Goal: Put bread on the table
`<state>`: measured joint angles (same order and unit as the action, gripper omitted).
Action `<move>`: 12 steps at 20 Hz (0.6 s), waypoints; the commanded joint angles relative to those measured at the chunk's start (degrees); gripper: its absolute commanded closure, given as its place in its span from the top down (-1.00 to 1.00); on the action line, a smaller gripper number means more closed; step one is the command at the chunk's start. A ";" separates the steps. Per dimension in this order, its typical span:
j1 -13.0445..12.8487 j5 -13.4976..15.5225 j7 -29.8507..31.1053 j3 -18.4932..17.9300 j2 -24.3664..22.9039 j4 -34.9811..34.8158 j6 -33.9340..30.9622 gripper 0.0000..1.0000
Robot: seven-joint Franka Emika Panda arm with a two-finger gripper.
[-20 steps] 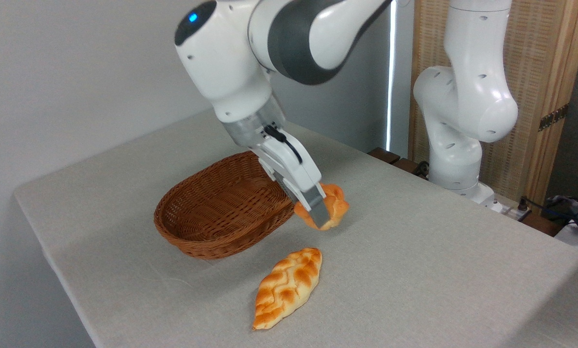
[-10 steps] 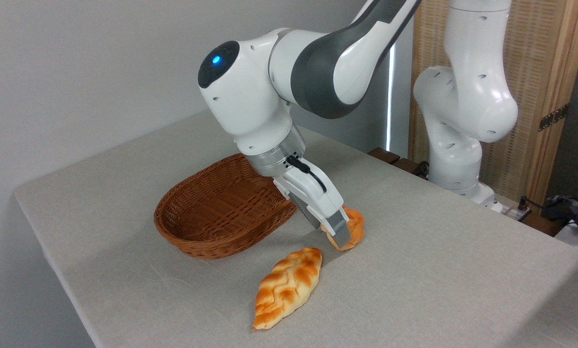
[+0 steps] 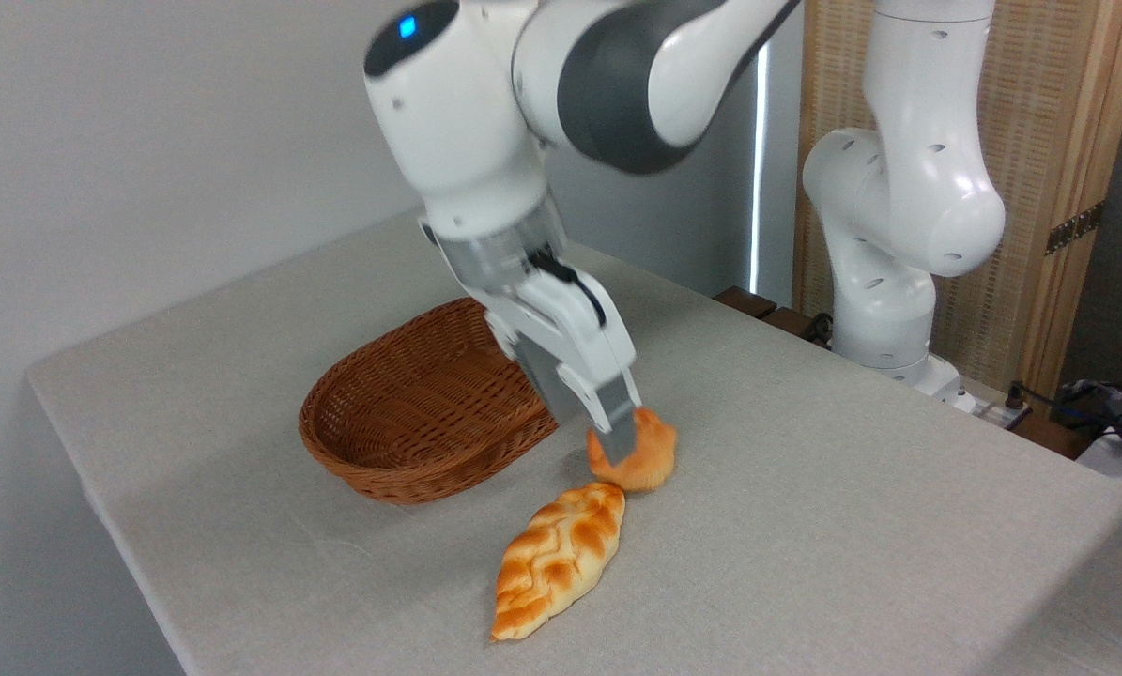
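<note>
Bread (image 3: 643, 457): located outside the basket (image 3: 426, 404), at the table (image 3: 805, 526) surface beside the loaf (image 3: 558, 559). Gripper (image 3: 617, 441) jaws are seen open above it. Transfer judged nearly complete; withdrawal outstanding.

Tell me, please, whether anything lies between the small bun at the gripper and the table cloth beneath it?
Nothing visible does. The bun sits below the fingers of the gripper, low over bare grey table. The braided loaf lies just in front of it and the wicker basket to its left, neither underneath.
</note>
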<state>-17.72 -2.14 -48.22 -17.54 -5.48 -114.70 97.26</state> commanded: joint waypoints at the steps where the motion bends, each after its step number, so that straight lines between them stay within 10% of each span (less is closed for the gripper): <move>1: -0.48 2.92 1.11 -0.38 -0.76 5.00 -0.40 1.00; 12: -0.74 3.98 1.03 0.14 -1.64 13.62 0.03 1.00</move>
<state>-17.88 1.67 -48.17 -17.20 -6.99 -101.75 97.25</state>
